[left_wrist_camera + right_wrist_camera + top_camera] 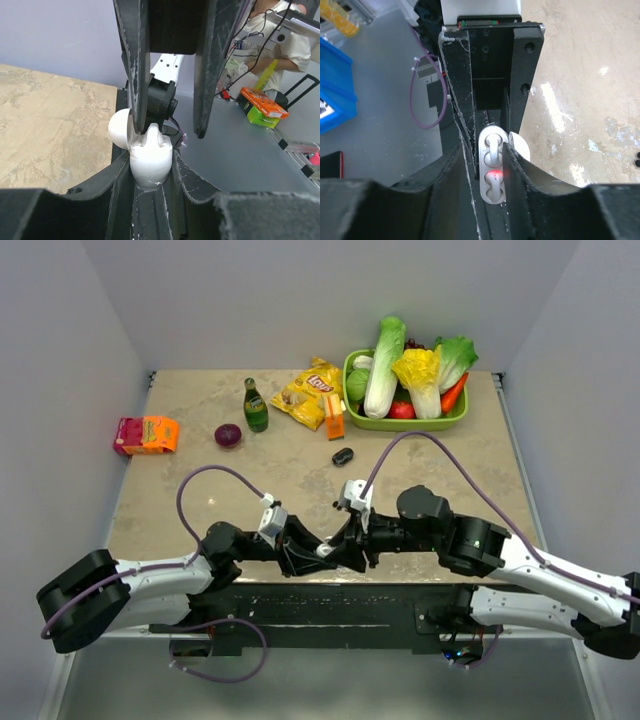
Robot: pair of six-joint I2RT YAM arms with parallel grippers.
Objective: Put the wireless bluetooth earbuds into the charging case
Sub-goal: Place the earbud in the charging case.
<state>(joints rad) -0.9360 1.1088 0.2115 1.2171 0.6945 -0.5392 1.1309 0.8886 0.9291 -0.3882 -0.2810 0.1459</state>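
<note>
My left gripper [322,551] is shut on the body of a white charging case [150,161], held well above the table's near edge. The case's lid [120,131] hangs open to one side. In the right wrist view the case [492,170] faces the camera; a white earbud [493,146] sits in the far slot and another [493,184] in the near slot under a red light. My right gripper [346,537] is open, its fingers [138,75] straddling the top of the case, one against it. A small black object [343,455] lies mid-table. No black earbuds are visible.
A green basket [455,420] of vegetables stands at the back right. A yellow chips bag [312,390], an orange packet [334,420], a green bottle [256,406], a purple onion [228,435] and a pink and orange box [146,435] lie along the back.
</note>
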